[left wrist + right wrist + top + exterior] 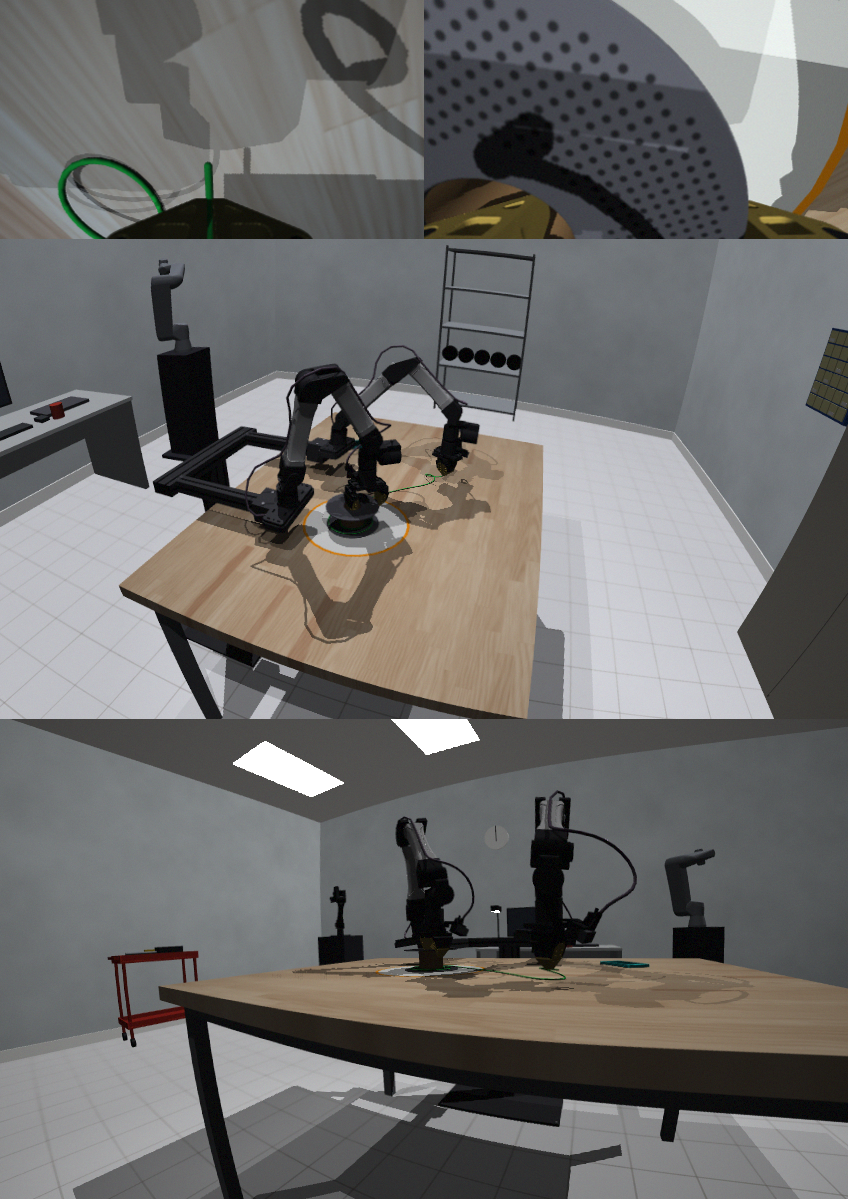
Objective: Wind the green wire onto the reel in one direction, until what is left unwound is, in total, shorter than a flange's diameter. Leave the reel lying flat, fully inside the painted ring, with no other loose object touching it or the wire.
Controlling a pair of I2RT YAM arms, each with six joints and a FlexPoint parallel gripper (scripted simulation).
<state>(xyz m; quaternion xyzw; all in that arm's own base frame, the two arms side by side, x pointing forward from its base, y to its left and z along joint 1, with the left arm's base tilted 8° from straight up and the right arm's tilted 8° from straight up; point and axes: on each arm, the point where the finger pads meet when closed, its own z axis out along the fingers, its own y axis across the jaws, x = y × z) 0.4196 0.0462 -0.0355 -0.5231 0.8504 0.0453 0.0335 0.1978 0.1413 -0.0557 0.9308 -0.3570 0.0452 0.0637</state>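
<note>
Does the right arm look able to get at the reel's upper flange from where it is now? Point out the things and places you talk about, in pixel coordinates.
Probably yes: the right gripper (367,500) is right over the upper flange (342,507) (633,100), fingers apart, with nothing seen between them and the perforated disc. The left arm stands well off to one side.

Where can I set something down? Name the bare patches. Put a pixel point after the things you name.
Bare wood: the table (452,625) (535,1016) (259,100) (840,191) between the painted ring (355,555) (829,166) and the top view's near edge. Crowded: inside the ring, with reel (342,508) (673,115) and right gripper (368,498) (432,947) (631,204); along the green wire (410,487) (529,977) (61,189) to the left gripper (443,469) (548,964) (209,208).
</note>
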